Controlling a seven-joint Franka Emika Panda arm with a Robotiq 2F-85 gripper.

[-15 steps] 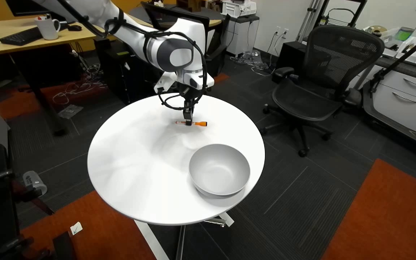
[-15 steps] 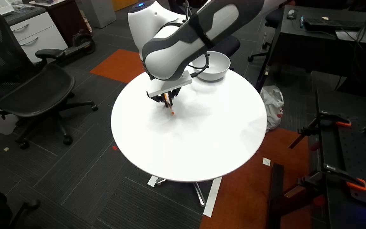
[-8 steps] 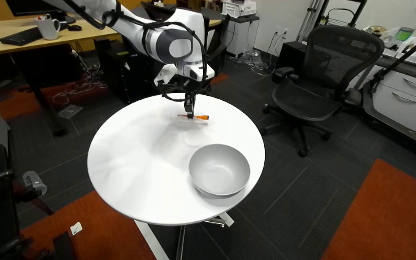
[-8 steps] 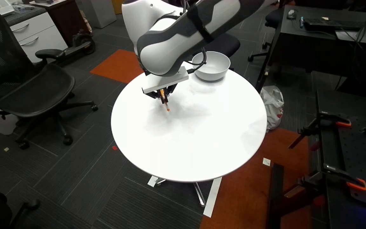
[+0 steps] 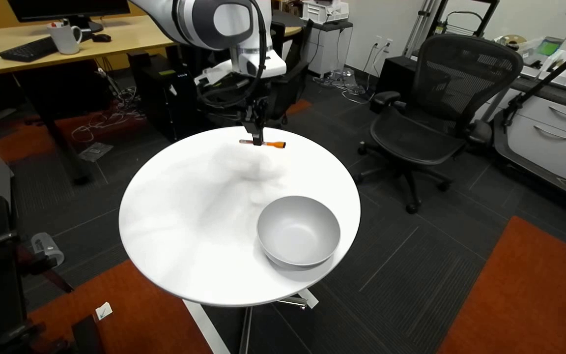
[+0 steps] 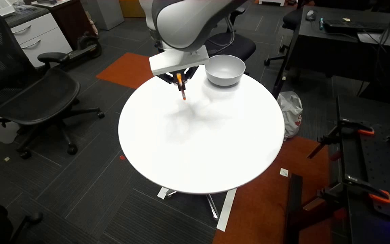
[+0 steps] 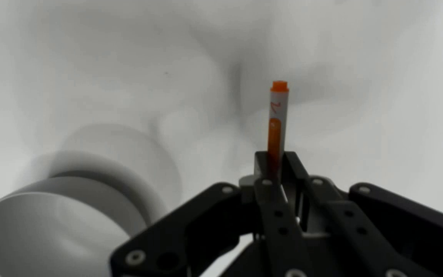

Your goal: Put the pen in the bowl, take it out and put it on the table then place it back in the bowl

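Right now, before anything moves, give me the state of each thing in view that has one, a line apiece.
Table: standing upright.
Bowl: upright on the table, empty.
Pen: held above the table, outside the bowl.
Gripper: shut on the pen.
Mug: upright on the wooden desk.
Monitor: visible part of screen dark.
Drawers: closed.

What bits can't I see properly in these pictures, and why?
The orange marker: in the wrist view, the gripper hides its cap end.
The grey bowl: in the wrist view, the bottom edge cuts part of it off.
The robot arm: in both exterior views, the top edge cuts off the rest.
The white mug: in an exterior view, what's in it is too small to name.
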